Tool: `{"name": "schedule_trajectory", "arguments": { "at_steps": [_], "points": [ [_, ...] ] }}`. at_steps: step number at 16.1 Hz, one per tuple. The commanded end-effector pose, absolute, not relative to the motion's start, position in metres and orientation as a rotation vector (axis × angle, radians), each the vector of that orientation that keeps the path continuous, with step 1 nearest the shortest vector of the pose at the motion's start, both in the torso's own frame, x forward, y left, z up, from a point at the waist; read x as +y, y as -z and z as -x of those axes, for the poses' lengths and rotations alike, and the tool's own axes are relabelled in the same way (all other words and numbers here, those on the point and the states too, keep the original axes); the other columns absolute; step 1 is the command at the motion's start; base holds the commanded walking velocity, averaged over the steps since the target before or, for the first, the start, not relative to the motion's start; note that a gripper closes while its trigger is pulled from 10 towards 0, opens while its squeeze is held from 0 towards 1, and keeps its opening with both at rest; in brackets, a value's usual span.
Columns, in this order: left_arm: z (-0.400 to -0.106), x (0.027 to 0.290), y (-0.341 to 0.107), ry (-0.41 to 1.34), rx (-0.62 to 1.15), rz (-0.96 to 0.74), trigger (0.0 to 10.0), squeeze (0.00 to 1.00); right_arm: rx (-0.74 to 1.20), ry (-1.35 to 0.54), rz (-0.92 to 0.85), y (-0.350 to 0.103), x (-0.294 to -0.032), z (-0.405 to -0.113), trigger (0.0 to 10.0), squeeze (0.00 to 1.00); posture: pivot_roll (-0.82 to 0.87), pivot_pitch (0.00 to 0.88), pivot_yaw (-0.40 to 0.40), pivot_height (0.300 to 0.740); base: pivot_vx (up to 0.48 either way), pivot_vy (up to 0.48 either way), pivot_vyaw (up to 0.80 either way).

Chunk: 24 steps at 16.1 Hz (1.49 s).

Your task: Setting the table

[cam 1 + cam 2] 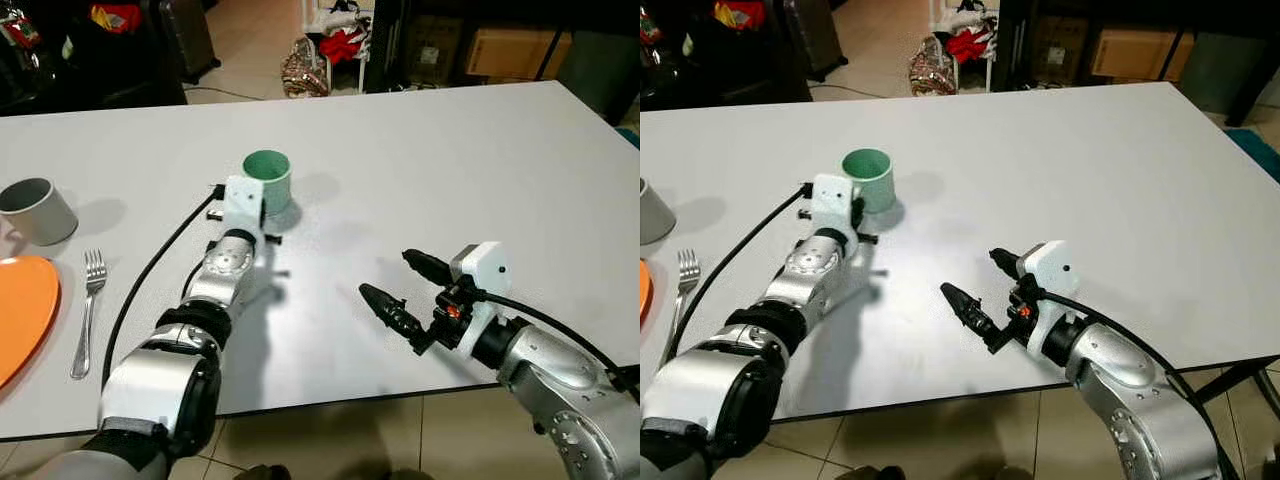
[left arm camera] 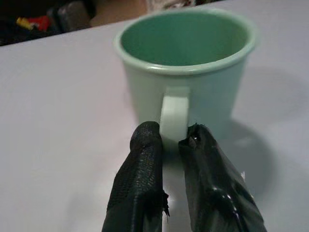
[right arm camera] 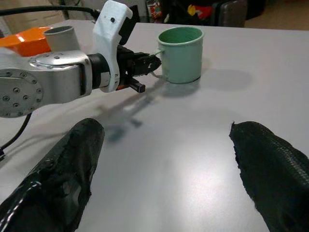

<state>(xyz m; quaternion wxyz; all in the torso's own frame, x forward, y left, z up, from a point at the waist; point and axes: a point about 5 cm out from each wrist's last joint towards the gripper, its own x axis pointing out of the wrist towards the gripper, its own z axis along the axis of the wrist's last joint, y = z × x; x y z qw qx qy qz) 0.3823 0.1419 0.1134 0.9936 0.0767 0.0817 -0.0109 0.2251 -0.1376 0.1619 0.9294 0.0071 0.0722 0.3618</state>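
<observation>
The green mug (image 2: 186,72) is held upright just above the desk (image 1: 450,160), handle toward the robot, pinched by the left gripper (image 2: 170,140). Beside it, the right gripper (image 1: 392,282) hovers spread wide.

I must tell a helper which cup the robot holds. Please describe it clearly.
On the large white table, look near the middle, ahead of the left gripper. The pale green mug is held upright in the air there, its handle pinched by the black fingers. The other cup, the grey cup, stands beside the orange plate.

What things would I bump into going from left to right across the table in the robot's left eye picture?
Orange plate → grey cup → fork → left gripper, its fingers shut on the handle of the green mug → right gripper, fingers open.
</observation>
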Motion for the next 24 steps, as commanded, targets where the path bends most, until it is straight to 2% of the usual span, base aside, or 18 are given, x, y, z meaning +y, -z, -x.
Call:
{"name": "schedule_trajectory", "arguments": {
  "at_steps": [1,6,8,9,10,11,21,24],
  "points": [
    [-0.373,0.151,-0.093,-0.013,0.269,-0.17,10.0,0.0,0.146,-0.767,-0.016,-0.164,-0.135,-0.222,10.0,0.0,-0.3,0.127,0.067,0.74,0.0,0.0,0.0],
    [-0.372,0.154,-0.089,-0.024,0.295,-0.126,10.0,0.0,0.158,-0.822,-0.035,-0.165,-0.133,-0.221,10.0,0.0,-0.29,0.113,0.058,0.74,0.0,0.0,0.0],
    [-0.372,0.153,-0.09,-0.013,0.291,-0.157,10.0,0.6,0.148,-0.834,-0.037,-0.167,-0.132,-0.222,10.0,0.0,-0.29,0.11,0.061,0.74,0.0,0.0,0.0],
    [-0.372,0.153,-0.09,-0.013,0.288,-0.163,10.0,0.6,0.146,-0.834,-0.038,-0.167,-0.132,-0.222,10.0,0.0,-0.29,0.11,0.061,0.74,0.0,0.0,0.0],
    [-0.373,0.152,-0.091,-0.012,0.279,-0.163,10.0,0.87,0.143,-0.834,-0.039,-0.168,-0.132,-0.222,10.0,0.0,-0.29,0.106,0.062,0.74,0.0,0.0,0.0],
    [-0.374,0.152,-0.093,-0.011,0.271,-0.165,10.0,1.0,0.141,-0.834,-0.04,-0.168,-0.132,-0.223,10.0,0.0,-0.29,0.106,0.064,0.74,0.0,0.0,0.0],
    [-0.385,0.156,-0.127,-0.007,0.085,-0.113,10.0,1.0,0.113,-0.837,-0.038,-0.173,-0.137,-0.227,10.0,0.0,-0.27,0.079,0.063,0.74,0.0,0.0,0.0],
    [-0.383,0.163,-0.131,0.004,0.036,-0.093,10.0,1.0,0.103,-0.837,-0.041,-0.173,-0.138,-0.224,10.0,0.0,-0.25,0.037,0.072,0.74,0.0,0.0,0.0]
  ]
}}
